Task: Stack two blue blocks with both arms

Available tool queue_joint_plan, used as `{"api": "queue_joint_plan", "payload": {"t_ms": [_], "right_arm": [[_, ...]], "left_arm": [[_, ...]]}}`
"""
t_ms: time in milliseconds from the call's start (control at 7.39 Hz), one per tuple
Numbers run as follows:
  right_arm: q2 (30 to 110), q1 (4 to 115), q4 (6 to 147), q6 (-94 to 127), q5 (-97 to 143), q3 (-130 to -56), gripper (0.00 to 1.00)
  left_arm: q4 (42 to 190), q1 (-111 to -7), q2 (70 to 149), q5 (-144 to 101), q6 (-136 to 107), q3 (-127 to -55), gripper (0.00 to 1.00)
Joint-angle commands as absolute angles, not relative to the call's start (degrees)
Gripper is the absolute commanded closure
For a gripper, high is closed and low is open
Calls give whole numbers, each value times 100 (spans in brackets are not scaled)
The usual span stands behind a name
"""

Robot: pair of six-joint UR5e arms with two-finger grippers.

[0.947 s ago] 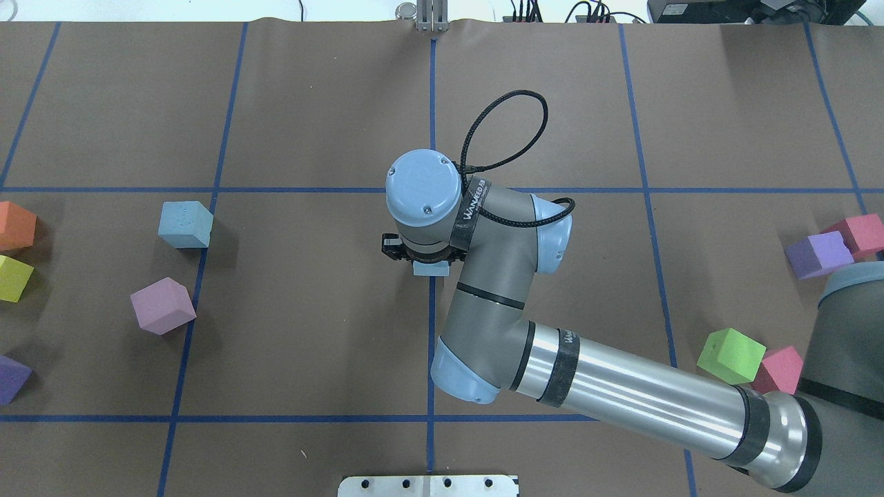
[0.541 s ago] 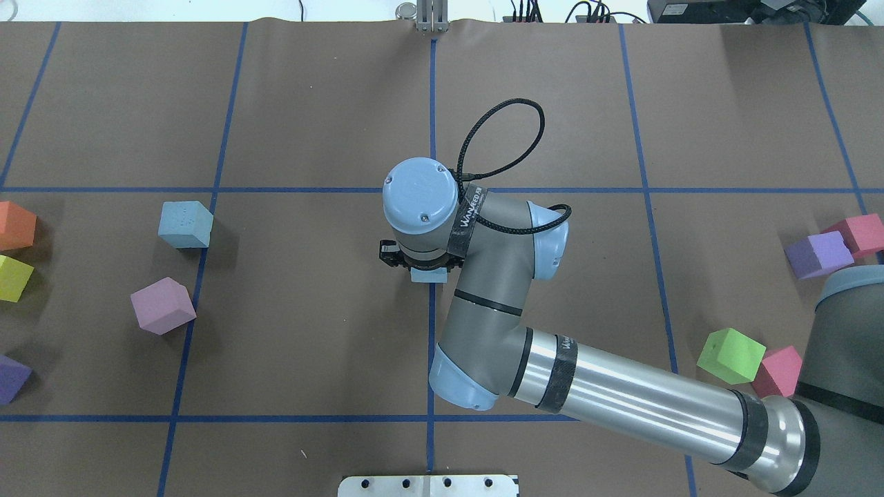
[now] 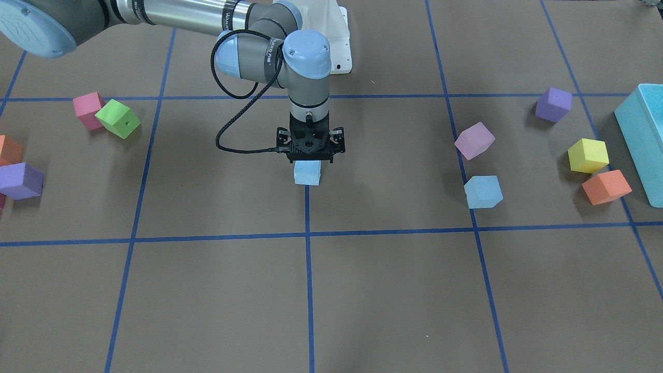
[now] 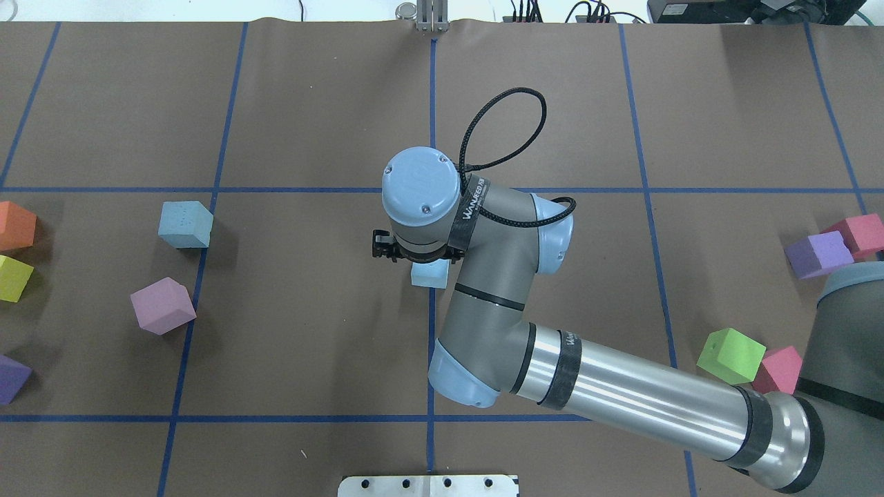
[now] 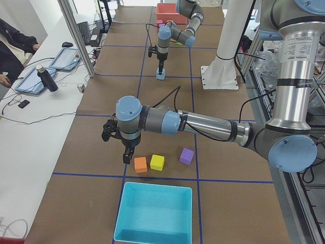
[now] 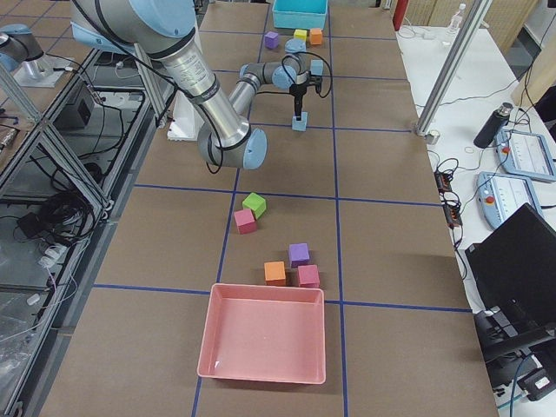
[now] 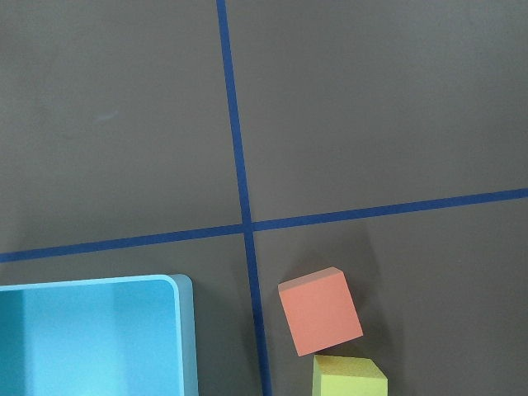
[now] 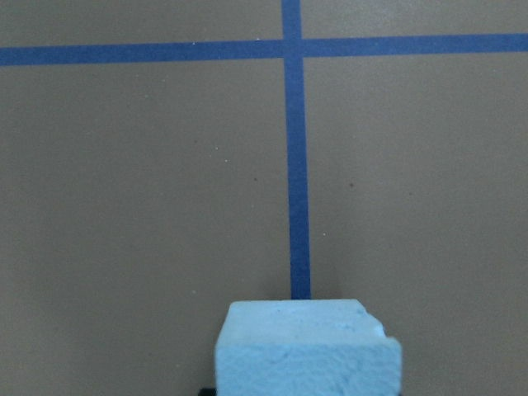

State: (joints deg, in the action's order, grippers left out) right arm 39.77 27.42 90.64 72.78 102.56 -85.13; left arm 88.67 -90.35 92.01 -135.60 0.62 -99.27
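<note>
Hanging straight down over the middle of the brown surface point(image 3: 207, 290), the right claw point(image 3: 309, 158) sits directly above the first blue block point(image 3: 307, 173), and its black body meets the block's top edge in the front view. That block rests on a blue tape line. The claw's fingers are hidden by the wrist and the block, so I cannot tell whether they are apart or pressed on the block. The second blue block point(image 3: 483, 191) lies well apart toward the robot's left, on another tape line and near a lilac cube point(image 3: 474, 140). The left claw point(image 5: 126, 157) shows only in the side view from the robot's left, where it hovers just beside an orange cube point(image 5: 140, 164), with a yellow cube point(image 5: 157, 162) next to that and a big teal box point(image 5: 154, 237) close by; whether this claw is apart or together I cannot tell
</note>
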Motion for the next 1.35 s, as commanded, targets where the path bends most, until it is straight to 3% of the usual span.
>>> {"api": "queue_joint_plan", "payload": {"t_ms": [0, 271, 677, 947, 1218], "right_arm": [[4025, 3415, 9603, 6920, 10675, -9050, 0], [4829, 4381, 9756, 5772, 11353, -9699, 0], [6069, 5937, 9773, 3418, 12181, -10009, 0], [7333, 6684, 9765, 1749, 12287, -10536, 0], [8354, 7616, 9703, 60, 12654, -10582, 0]], "left_arm": [[9086, -9009, 9403, -13527, 53, -9932, 2], [9464, -8702, 9808, -13518, -533, -9677, 2], [10624, -8422, 9782, -13509, -754, -9624, 2], [10635, -7753, 9835, -13500, -974, -9694, 1], [10652, -7228, 9993, -13169, -2017, -9834, 1]]}}
